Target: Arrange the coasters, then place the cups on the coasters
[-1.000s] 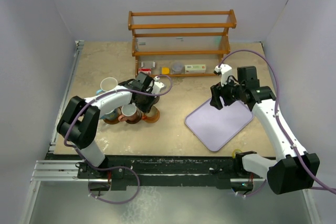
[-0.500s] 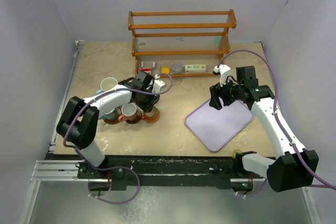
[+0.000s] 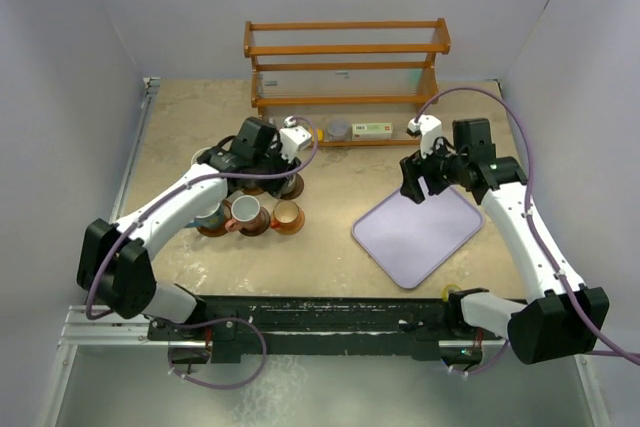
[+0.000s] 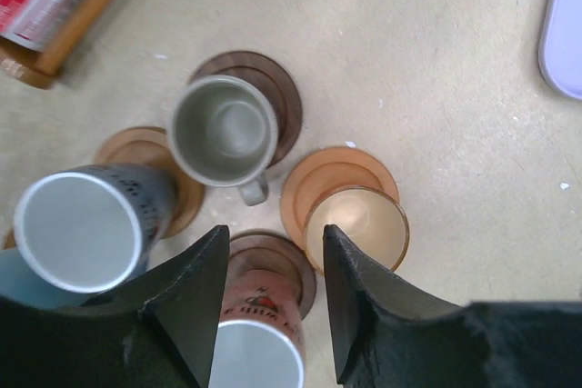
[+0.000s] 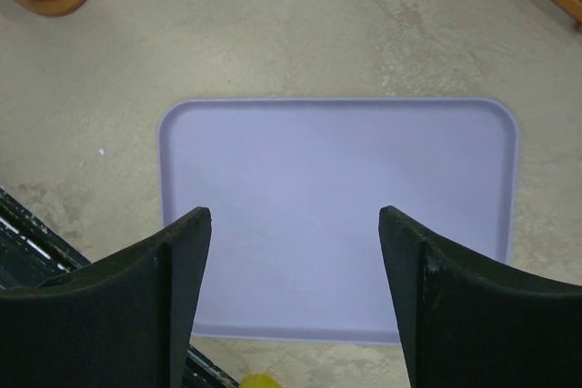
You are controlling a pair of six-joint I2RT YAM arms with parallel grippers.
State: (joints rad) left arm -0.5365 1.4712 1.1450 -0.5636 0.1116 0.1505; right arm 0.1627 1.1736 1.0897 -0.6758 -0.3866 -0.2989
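In the left wrist view several cups stand close together on round wooden coasters. A grey cup (image 4: 223,129) sits on a dark coaster (image 4: 277,88). An orange cup (image 4: 356,224) rests on an orange-brown coaster (image 4: 332,174). A brownish printed cup (image 4: 259,338) and a dark speckled cup (image 4: 77,229) stand nearer. My left gripper (image 4: 273,243) hangs open and empty above them. My right gripper (image 5: 296,215) is open with nothing in it, over the lavender tray (image 5: 336,188).
A wooden rack (image 3: 345,67) stands at the back, with a yellow item (image 3: 315,133), a grey item (image 3: 338,129) and small boxes (image 3: 372,130) on its bottom shelf. The lavender tray (image 3: 420,232) lies at the right. A yellow object (image 3: 450,292) sits by the near edge.
My left gripper has opened, let go of the grey cup on its coaster, and risen back toward the rack. The right arm has hardly moved, its jaws a little wider.
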